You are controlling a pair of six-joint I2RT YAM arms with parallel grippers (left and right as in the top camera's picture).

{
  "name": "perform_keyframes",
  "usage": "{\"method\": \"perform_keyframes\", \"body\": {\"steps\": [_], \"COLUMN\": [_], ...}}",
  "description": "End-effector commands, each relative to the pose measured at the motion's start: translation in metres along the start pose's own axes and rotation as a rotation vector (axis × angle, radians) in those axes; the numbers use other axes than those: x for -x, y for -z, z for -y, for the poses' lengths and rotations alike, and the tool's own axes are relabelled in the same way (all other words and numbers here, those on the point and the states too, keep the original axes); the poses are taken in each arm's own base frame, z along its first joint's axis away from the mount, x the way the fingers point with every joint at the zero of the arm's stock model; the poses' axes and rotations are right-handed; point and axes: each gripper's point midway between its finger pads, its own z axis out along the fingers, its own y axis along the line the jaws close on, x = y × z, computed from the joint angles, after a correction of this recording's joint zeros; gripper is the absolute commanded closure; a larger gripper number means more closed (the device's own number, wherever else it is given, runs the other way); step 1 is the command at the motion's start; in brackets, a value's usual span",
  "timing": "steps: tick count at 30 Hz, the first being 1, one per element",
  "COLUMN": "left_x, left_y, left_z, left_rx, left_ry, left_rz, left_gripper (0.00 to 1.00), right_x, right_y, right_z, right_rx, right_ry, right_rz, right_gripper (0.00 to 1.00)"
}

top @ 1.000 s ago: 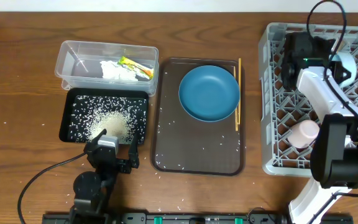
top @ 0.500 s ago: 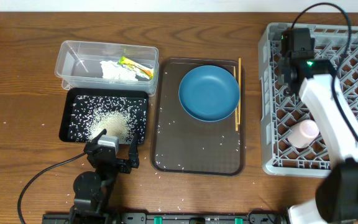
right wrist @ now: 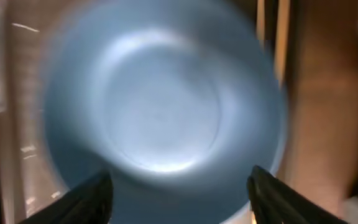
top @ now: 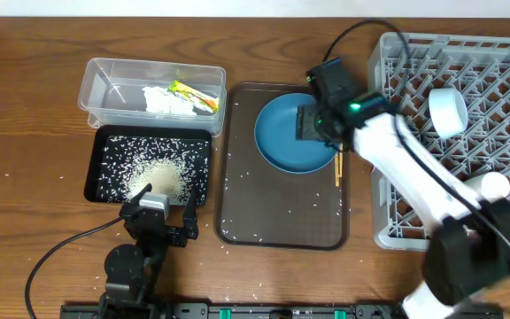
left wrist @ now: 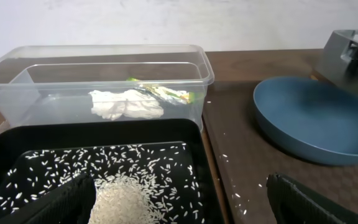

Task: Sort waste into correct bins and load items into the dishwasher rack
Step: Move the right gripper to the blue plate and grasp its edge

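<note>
Right wrist — right claw (right wrist: 179, 183) spread wide | dark blue dish (right wrist: 160, 118) just below, not gripped

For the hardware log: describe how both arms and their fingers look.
Right arm: white shells, black joints, small green light, looping black cable. Left arm: black, grey block on top, trailing black cable. Left fingers and right fingers: black.
</note>
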Motion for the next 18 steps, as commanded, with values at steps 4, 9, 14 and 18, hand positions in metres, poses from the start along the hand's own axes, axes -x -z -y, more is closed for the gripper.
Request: {"method": "perform_keyframes", "body": {"steps": [4,9,14,18], "left_x": [-0.012,-0.012,-0.012,-0.012], "left_y": [-0.003,-0.003,-0.003,-0.003], "left_z": [-0.003,-0.003,-0.003,-0.003], "left_rx": [0.015,0.015,0.015,0.015], "left_ry": [-0.001,-0.001,-0.001,-0.001], "left_rz": [-0.024,-0.024,-0.024,-0.024], "left_gripper": [0.09,0.1,0.09,0.1], "right_x": [-0.035,-0.048,-0.029,-0.016], "right_y": [-0.051,-0.06,-0.044,0.002], "right_z": [0.014,0.009,-0.001,-0.004], "right_rx": [-0.026,-0.007,0.065,0.102], "right_ry": [-0.321,-0.326,-0.225,-0.152], "right_rz": [-0.218,-0.286,-0.214,-0.134], "right_gripper": [0.42,0.44,0.5,0.49]}}
